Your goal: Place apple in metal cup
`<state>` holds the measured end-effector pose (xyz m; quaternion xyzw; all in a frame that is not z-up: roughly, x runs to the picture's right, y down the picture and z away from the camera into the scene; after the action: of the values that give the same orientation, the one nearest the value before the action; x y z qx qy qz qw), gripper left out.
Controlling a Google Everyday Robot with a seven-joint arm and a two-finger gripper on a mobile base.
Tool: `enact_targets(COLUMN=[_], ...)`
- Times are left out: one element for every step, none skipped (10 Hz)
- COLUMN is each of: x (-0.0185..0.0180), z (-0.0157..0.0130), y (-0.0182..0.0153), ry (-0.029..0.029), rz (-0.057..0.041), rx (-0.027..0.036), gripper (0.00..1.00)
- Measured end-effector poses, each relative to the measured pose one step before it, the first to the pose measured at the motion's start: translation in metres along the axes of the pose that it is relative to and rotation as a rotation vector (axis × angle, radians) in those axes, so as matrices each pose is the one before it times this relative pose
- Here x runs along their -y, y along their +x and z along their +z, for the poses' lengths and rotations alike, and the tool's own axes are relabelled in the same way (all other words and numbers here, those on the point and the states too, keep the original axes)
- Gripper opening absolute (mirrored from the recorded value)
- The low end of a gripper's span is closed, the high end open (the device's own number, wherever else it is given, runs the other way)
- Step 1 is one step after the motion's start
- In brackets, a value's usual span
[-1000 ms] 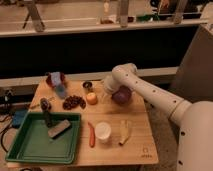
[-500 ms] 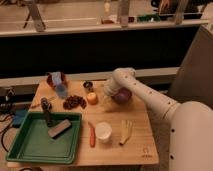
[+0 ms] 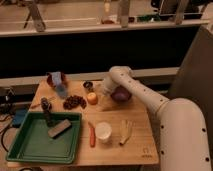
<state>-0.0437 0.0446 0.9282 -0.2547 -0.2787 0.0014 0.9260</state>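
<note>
The apple (image 3: pixel 92 98), small, round and orange-yellow, sits on the wooden table just in front of the metal cup (image 3: pixel 88 85). The cup is a short dark cylinder standing upright. My gripper (image 3: pixel 103 91) hangs from the white arm just to the right of the apple and the cup, close to the table top. It is near the apple but does not touch it. The apple is on the table, outside the cup.
A purple bowl (image 3: pixel 121 95) sits right of the gripper. A dark red bunch (image 3: pixel 74 102), a blue cup (image 3: pixel 61 89) and a red bowl (image 3: pixel 54 79) stand left. In front are a white cup (image 3: pixel 103 131), a carrot (image 3: pixel 92 135) and a green tray (image 3: pixel 30 145).
The gripper has edged slightly down and left, toward the apple. The apple and the cup have not moved.
</note>
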Motion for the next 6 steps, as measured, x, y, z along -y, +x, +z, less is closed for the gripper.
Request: enact_targets(x=[0.00036, -0.00083, -0.00023, -0.0004, -0.0003, -0.00017], z=[0.00281, 0.00212, 0.00216, 0.0025, 0.00213, 0.00149], y=[-0.00239, -0.00024, -0.00066, -0.00078, -0.00047, 0.00061], ry=[-0.00991, -0.01056, -0.00875, -0.00909, -0.00752, -0.0083], rz=[-0.00601, -0.00296, -0.00325, -0.0021, -0.00136, -0.0023], rx=[-0.00217, -0.00348, -0.00311, -0.00181, -0.0021, -0.00472], gripper=[0.8, 0.8, 0.8, 0.8, 0.8, 0.8])
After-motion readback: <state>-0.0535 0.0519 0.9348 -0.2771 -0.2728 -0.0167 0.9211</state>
